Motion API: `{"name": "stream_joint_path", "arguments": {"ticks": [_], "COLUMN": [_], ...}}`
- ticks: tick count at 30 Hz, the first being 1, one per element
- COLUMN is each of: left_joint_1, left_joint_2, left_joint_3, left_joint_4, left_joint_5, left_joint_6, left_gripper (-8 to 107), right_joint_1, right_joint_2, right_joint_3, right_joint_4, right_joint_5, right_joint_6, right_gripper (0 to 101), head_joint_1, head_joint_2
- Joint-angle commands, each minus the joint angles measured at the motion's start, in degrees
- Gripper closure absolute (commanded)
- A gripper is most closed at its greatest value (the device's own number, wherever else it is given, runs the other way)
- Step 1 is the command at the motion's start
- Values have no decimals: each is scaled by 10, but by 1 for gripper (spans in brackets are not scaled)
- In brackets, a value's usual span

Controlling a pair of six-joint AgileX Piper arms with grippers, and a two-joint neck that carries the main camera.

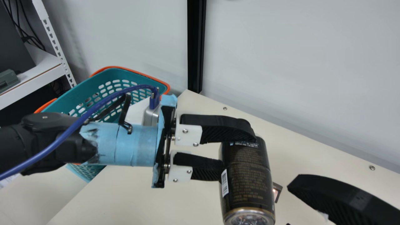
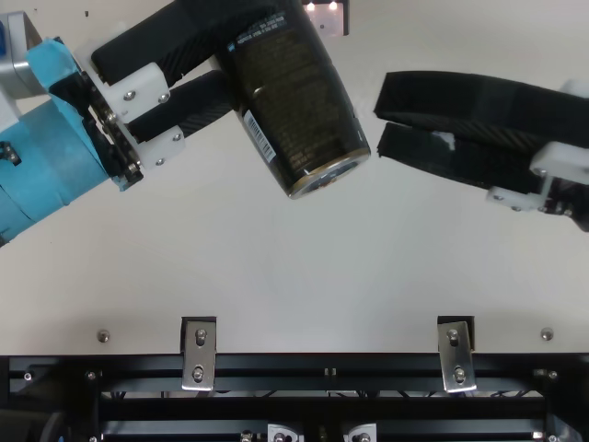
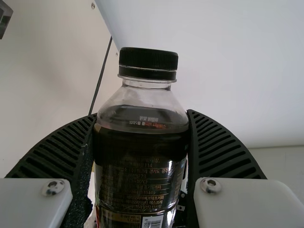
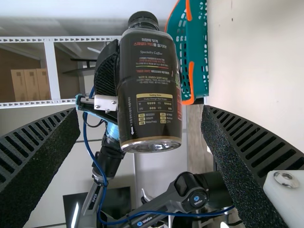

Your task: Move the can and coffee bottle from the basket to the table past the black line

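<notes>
At the main view's left, a white metal shelf with a perforated upright [image 1: 54, 40] holds a grey-green boxy device [image 1: 8, 79]; thin black cables [image 1: 30, 38] hang above. A black vertical post [image 1: 196, 47] stands against a pale grey wall [image 1: 297, 78]. Right wrist view: brown cardboard boxes [image 4: 31, 88] on shelving.

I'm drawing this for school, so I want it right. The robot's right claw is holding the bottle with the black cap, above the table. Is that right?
Not quite: the main view shows the left claw holding the bottle. The rest is right: it has a black cap and is above the table.
</notes>
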Motion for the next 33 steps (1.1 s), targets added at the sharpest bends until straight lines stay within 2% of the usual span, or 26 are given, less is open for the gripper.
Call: {"name": "stream_joint_path", "arguments": {"ticks": [1,6,21,26,33], "left_joint_1": [0,0,0,0,0], "left_joint_2": [0,0,0,0,0], "left_joint_3": [0,0,0,0,0], "left_joint_4": [0,0,0,0,0], "left_joint_5": [0,0,0,0,0], "left_joint_6": [0,0,0,0,0], "left_gripper": [89,89,89,89,89], "right_joint_1": [5,17,29,26,18], "right_joint_2": [4,12,15,15,16], "right_joint_3": [-2,-4,-12,-15,-23], "right_joint_4": [2,8,16,17,11], "right_joint_5": [-4,-12,-19,-13,-2], "right_joint_6": [-1,-6,-14,-16,-14], "right_gripper": [0,0,0,0,0], "head_joint_1": [-4,12,61,90,90], "head_joint_2": [-1,-59,-323,-352,-352]}}
